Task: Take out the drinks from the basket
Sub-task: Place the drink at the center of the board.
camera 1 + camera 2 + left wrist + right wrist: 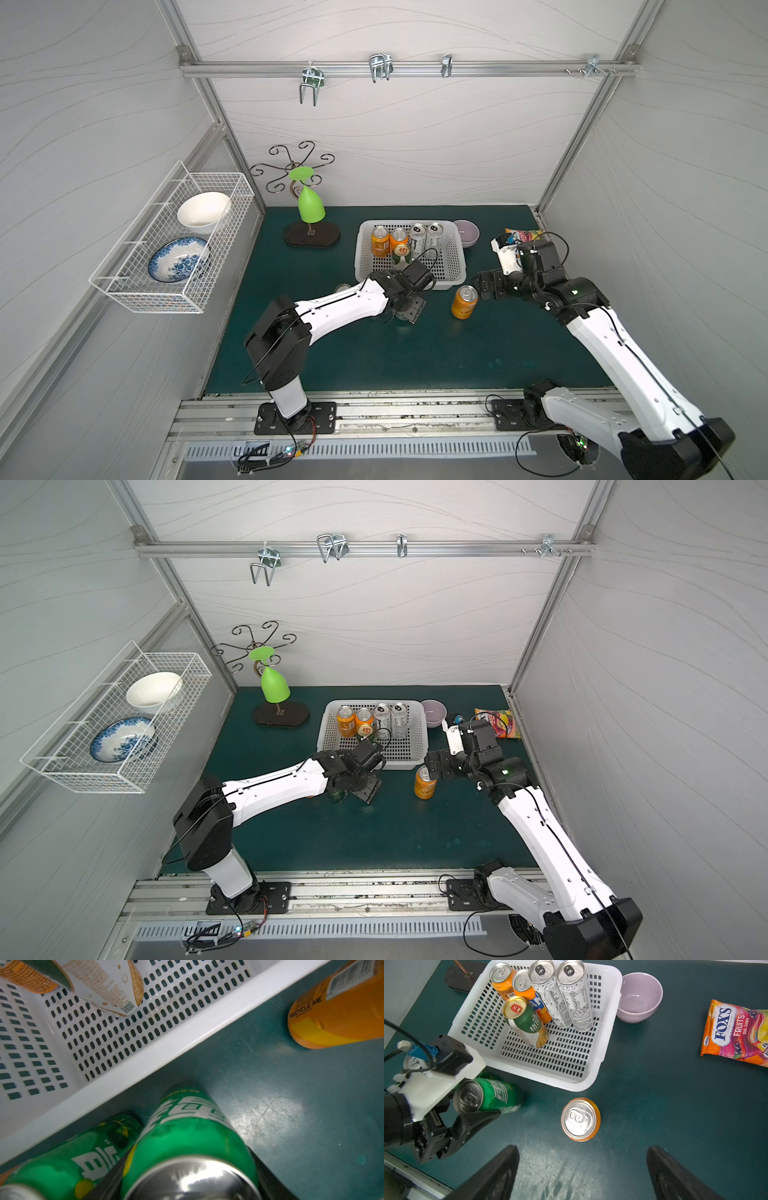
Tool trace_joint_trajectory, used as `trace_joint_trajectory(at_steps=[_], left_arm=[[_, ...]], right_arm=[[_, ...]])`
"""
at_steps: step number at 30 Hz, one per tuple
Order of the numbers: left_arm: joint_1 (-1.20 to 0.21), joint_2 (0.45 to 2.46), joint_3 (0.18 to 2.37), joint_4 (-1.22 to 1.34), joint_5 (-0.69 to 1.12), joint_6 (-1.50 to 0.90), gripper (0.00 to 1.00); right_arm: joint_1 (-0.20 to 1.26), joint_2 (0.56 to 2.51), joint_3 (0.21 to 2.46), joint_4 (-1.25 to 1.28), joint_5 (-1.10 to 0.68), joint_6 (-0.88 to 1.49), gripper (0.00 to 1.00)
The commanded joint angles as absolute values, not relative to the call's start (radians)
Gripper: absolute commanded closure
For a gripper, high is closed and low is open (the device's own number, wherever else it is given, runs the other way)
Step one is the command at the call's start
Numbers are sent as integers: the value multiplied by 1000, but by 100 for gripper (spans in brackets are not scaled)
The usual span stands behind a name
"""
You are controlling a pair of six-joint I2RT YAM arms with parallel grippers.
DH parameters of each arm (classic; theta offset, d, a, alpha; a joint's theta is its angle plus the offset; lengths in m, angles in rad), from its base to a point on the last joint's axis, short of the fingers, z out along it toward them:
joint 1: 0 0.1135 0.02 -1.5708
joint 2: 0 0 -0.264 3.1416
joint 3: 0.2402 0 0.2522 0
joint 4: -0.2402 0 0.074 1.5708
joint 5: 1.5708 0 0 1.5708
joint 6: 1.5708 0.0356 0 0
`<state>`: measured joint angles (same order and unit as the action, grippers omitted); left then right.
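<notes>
Green can, left tool: axis vert., top up.

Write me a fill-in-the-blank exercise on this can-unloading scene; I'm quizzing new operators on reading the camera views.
The basket holds ___ cans. The left gripper is shut on a can coloured ___. The right gripper has its jaws ___. The orange can nearest the right gripper stands ___.
Missing words: five; green; open; upright.
</notes>
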<state>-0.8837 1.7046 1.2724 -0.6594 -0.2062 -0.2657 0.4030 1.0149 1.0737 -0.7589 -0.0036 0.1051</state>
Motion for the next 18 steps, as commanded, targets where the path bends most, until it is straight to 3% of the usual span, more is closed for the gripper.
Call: trace_joint_trajectory(at_steps=[1, 18], left_arm=[[-877, 1713, 1285, -584, -234, -278, 53], [-850, 1730, 1245, -535, -203, -309, 51]], right_arm=[[396, 997, 1066, -770, -1, 101, 1], [394, 1004, 1066, -760, -15, 100, 1]])
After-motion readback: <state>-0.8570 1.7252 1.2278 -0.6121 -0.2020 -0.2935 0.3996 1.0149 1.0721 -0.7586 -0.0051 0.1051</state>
